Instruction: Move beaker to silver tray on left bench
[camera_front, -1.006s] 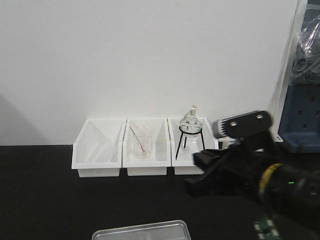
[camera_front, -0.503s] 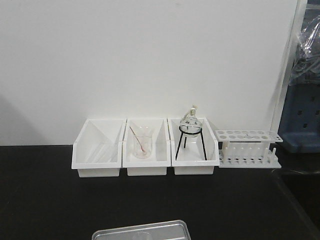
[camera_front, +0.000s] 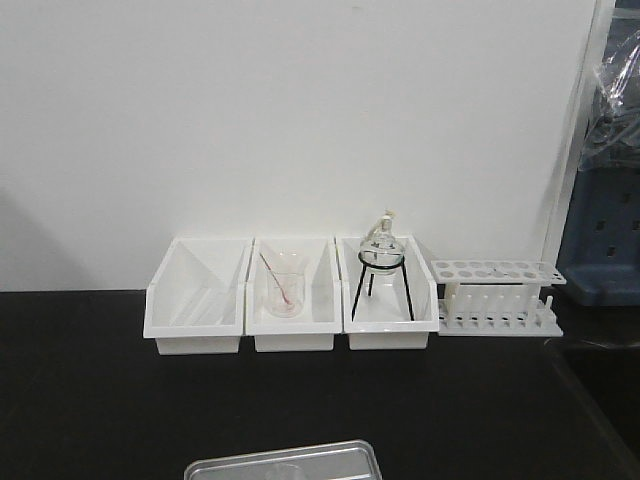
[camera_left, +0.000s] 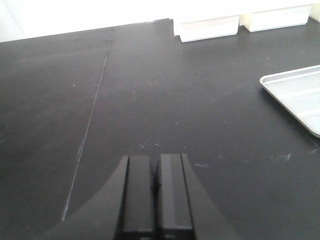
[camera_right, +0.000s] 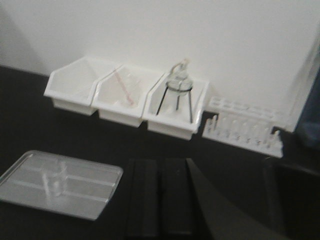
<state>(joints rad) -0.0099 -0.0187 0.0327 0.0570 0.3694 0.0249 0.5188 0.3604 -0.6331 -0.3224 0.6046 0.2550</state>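
The beaker (camera_right: 55, 183) is seen standing upright inside the silver tray (camera_right: 95, 200), towards that tray's left half, in the right wrist view. The tray lies flat on the black worktop of the left bench (camera_front: 90, 400), near its front edge; only the tray's rear rim (camera_front: 285, 459) is caught at the bottom of the front-facing view. Along the back edge of the bench, against the white wall, three white bins (camera_front: 195, 295) are lined up side by side — the middle one holds a clear beaker with a thin rod (camera_front: 284, 290), the right one a round flask on a black tripod (camera_front: 382, 262). A white test-tube rack (camera_front: 497, 297) is set just beside the right bin, towards the back right corner.

The left gripper (camera_left: 155, 192) is seen over bare worktop with its jaws pressed together and nothing between them. The right gripper (camera_right: 160, 200) is likewise closed and empty — its fingers are moving high above the worktop, apart from the beaker.
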